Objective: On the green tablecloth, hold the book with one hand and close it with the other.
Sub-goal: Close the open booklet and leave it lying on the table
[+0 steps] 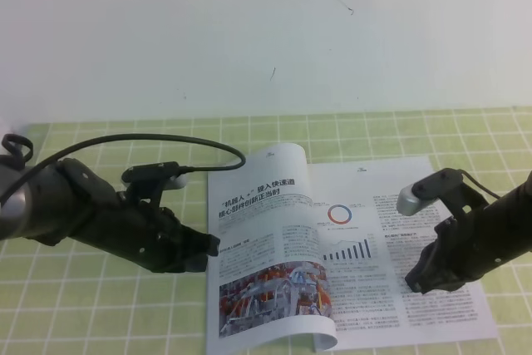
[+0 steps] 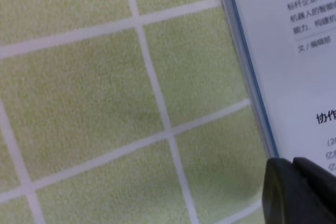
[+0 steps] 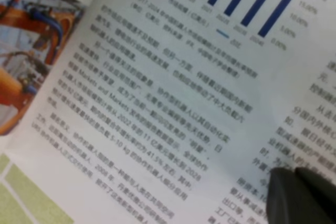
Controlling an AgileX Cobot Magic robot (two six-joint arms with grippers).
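The book (image 1: 349,230) lies open on the green tablecloth (image 1: 100,305), white pages with charts facing up and its left leaf bowed upward. My left gripper (image 1: 212,248) is at the book's left edge, fingers together; in the left wrist view its dark tips (image 2: 292,164) sit at the page edge (image 2: 299,77) above the cloth (image 2: 79,103). My right gripper (image 1: 413,282) rests shut on the right-hand page, and its tips (image 3: 294,174) touch the printed text (image 3: 157,77). Whether the left tips pinch the paper I cannot tell.
A plain white wall rises behind the table. A black cable (image 1: 166,139) loops from the left arm over the cloth toward the book's top left corner. Bare cloth shows left of the book and beyond its lower corner (image 3: 21,192).
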